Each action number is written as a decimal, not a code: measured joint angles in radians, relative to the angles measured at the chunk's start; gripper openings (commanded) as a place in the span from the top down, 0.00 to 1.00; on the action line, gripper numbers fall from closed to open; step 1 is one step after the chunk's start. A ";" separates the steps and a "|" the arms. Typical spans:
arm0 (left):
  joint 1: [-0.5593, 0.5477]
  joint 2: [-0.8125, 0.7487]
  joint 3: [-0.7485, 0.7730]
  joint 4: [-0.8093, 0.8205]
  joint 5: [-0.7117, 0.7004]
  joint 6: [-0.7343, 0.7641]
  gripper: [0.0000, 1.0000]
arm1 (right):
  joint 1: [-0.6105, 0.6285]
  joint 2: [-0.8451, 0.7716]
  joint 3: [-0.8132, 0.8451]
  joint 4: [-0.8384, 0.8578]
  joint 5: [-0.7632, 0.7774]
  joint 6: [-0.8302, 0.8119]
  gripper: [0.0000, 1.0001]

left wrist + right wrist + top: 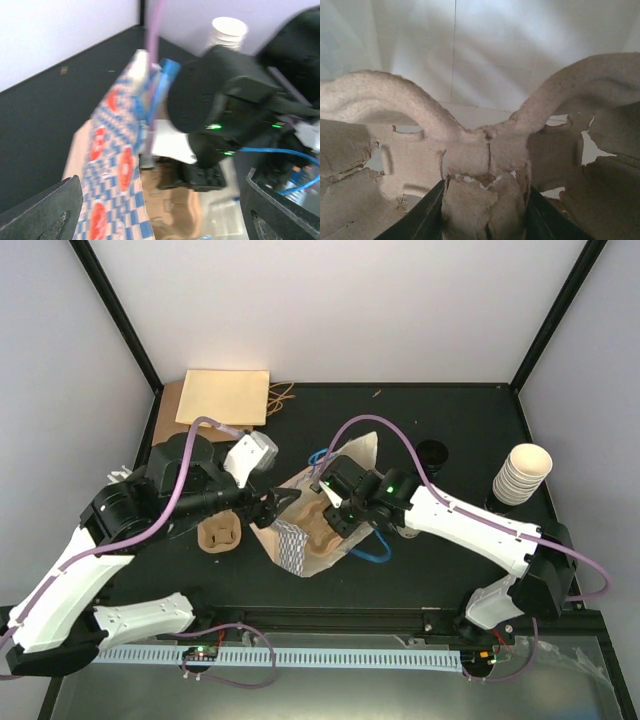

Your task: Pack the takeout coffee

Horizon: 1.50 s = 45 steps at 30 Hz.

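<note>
Right wrist view is showing right gripper [485,215] pinching a brown moulded-pulp carrier [485,150] inside the blue-checked paper bag [290,545]; left gripper [283,500] is gaping wide. Cream paper cup stack is showing; seating the carrier likely follows.

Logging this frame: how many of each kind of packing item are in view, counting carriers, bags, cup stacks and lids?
Pulp cup carriers: 2 (the second is in the checked bag)
Blue-checked paper bag: 1
Brown paper bag pile: 1
Stack of cream cups: 1
Black lid: 1
Total: 6
</note>
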 measured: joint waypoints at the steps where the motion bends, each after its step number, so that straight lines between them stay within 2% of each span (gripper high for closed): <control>1: 0.000 -0.003 0.000 -0.004 -0.052 -0.007 0.10 | 0.000 0.004 0.006 0.000 0.000 -0.002 0.66; 4: 0.000 -0.006 0.008 -0.029 -0.185 -0.025 0.13 | 0.000 0.010 0.024 -0.001 0.001 -0.004 0.65; 6: 0.000 -0.004 0.025 -0.036 -0.192 -0.023 0.19 | 0.000 0.011 0.035 0.000 0.005 -0.006 0.65; 13: -0.057 -0.013 0.017 -0.001 0.016 0.010 0.26 | -0.015 0.074 0.107 -0.007 0.014 -0.021 0.65; 20: -0.154 -0.022 -0.085 0.072 0.076 0.017 0.26 | -0.024 0.134 0.157 -0.007 0.011 -0.037 0.66; 28: -0.163 -0.085 -0.082 0.072 -0.087 -0.001 0.24 | -0.026 0.148 0.110 0.018 -0.011 -0.039 0.66; 38: -0.151 -0.067 -0.039 0.022 -0.296 -0.081 0.20 | -0.025 0.148 0.003 0.098 -0.027 -0.019 0.66; 42: -0.090 -0.051 -0.042 -0.002 -0.324 -0.116 0.20 | -0.025 0.148 -0.040 0.146 -0.028 -0.005 0.66; 45: 0.010 -0.054 -0.053 -0.013 -0.298 -0.142 0.20 | -0.025 0.147 -0.072 0.182 -0.028 0.001 0.66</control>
